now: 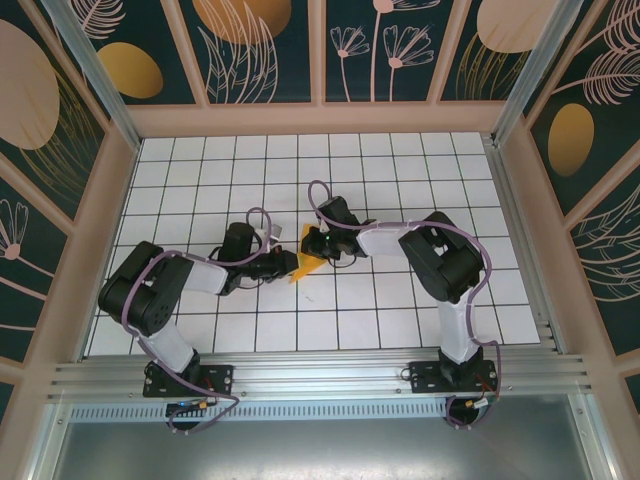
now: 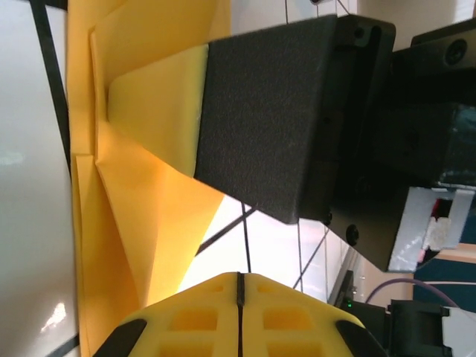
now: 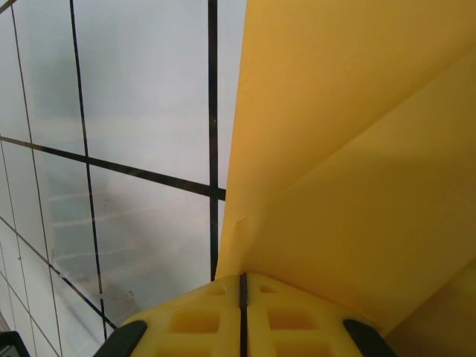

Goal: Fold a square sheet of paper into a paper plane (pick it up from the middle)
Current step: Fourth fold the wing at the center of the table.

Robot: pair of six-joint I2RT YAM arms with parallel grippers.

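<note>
**Pinching a creased orange-yellow sheet from two sides**

Top external view: both arms reach in over the white gridded table (image 1: 400, 180) and meet near its middle. The sheet of paper (image 1: 306, 264), now a small creased shape, lies between the two pincers. It is just right of the left pincer (image 1: 288, 265) and just below the right pincer (image 1: 312, 243). Both pincers are close against it. From this height, how the jaws stand is too small to make out.

Left wrist view: the left pincer (image 2: 239, 312) has its two yellow fingertips pressed together, with only a thin dark seam between them. The sheet of paper (image 2: 141, 216) spreads ahead of the tips and to their left, showing several fold lines. Its lower edge meets the left side of the fingers, and I cannot tell whether any of it is caught in the seam. Further ahead, a black pad (image 2: 275, 111) of the right pincer lies flat on a raised flap of the sheet.

Right wrist view: the right pincer (image 3: 242, 312) is closed, fingertips together. The sheet of paper (image 3: 357, 186) rises straight out of the seam, fanning up and to the right with one long diagonal crease, so this pincer grips it. Left of the tips lies bare table (image 3: 134, 111).
</note>
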